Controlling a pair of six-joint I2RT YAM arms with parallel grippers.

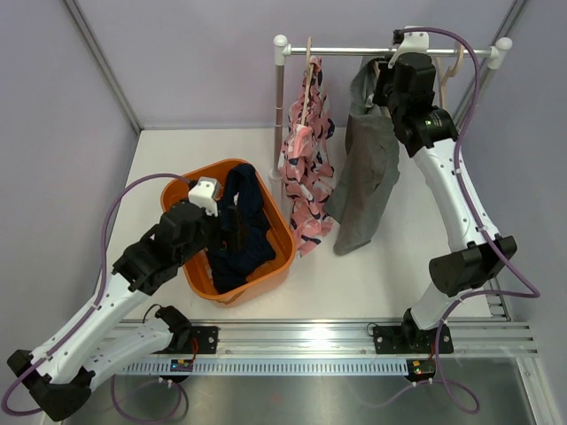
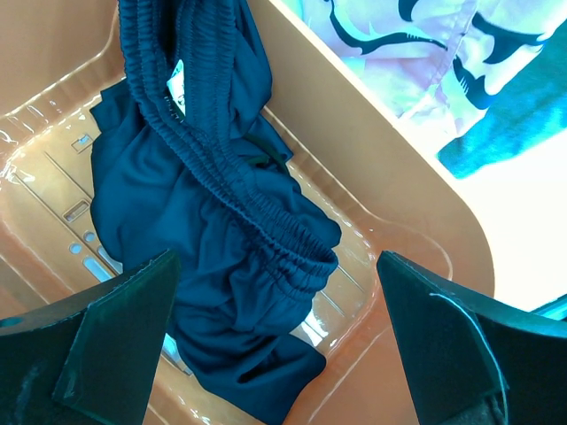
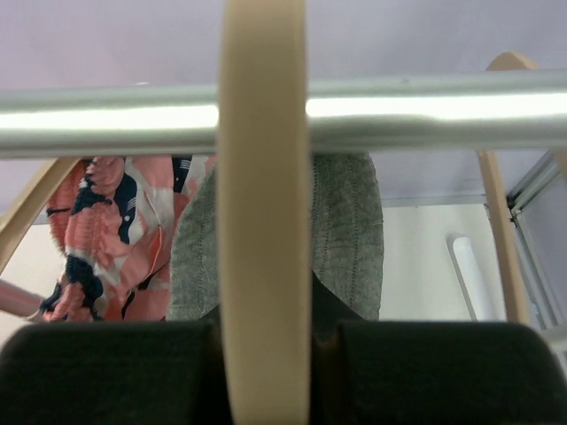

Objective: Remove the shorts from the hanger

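My right pincer [image 3: 264,359] squeezes the hanger [image 3: 263,177] of the grey shorts [image 3: 347,235]. My left pincer [image 2: 276,292] is spread wide over navy shorts [image 2: 168,186] in the basket [image 2: 381,150].

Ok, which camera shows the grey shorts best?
The top view: the grey shorts hang full length from the rail. The right wrist view catches only a patch of them behind the hanger; the left wrist view shows only a part of them.

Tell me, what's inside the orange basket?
The dark navy shorts lie bunched up inside the orange basket. They cover most of its floor, so anything underneath them is hidden.
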